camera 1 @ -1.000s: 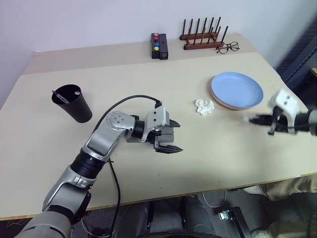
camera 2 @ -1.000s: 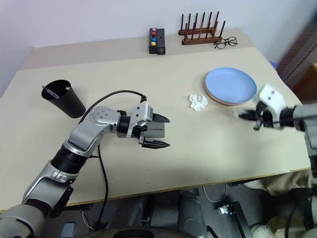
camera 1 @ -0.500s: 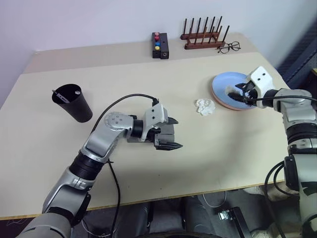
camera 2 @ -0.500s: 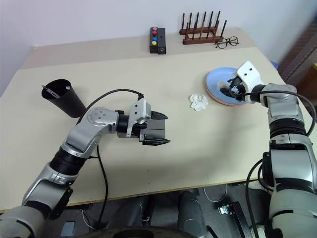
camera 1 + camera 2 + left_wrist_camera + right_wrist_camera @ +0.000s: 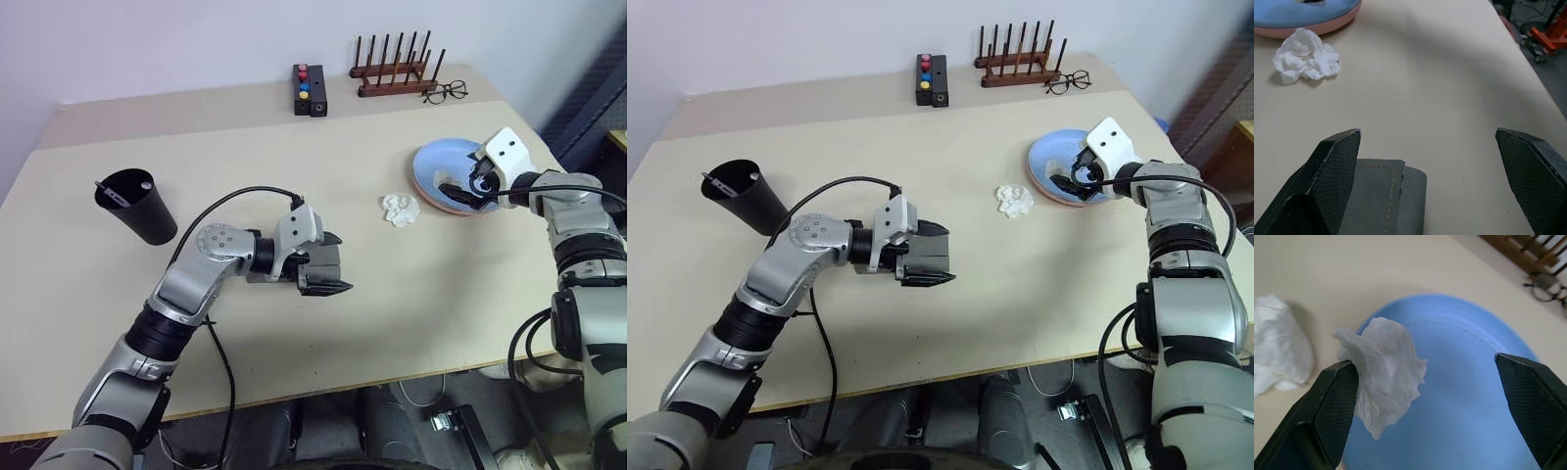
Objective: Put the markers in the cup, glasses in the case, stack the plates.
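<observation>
The black cup [image 5: 142, 211] stands at the table's left, with the ends of the markers [image 5: 115, 194] showing at its rim. Near the table's middle, my left gripper [image 5: 343, 262] is open. The grey case [image 5: 1386, 196] lies shut on the table beside one of its fingers, ungripped. At the right, the light blue plate [image 5: 436, 162] sits stacked on the pink plate [image 5: 1303, 29]. My right gripper [image 5: 1424, 361] hovers open over the blue plate, and a crumpled white tissue [image 5: 1383, 367] rests against one finger. The glasses are by the wooden peg rack.
A second crumpled tissue [image 5: 400, 209] lies on the table just left of the plates. Along the back edge are a black box with coloured buttons [image 5: 307, 90], a wooden peg rack [image 5: 392, 73] and thin wire-rimmed spectacles [image 5: 446, 91].
My right gripper swung in from the table's right edge to above the plates and opened from shut. The left arm stayed put.
</observation>
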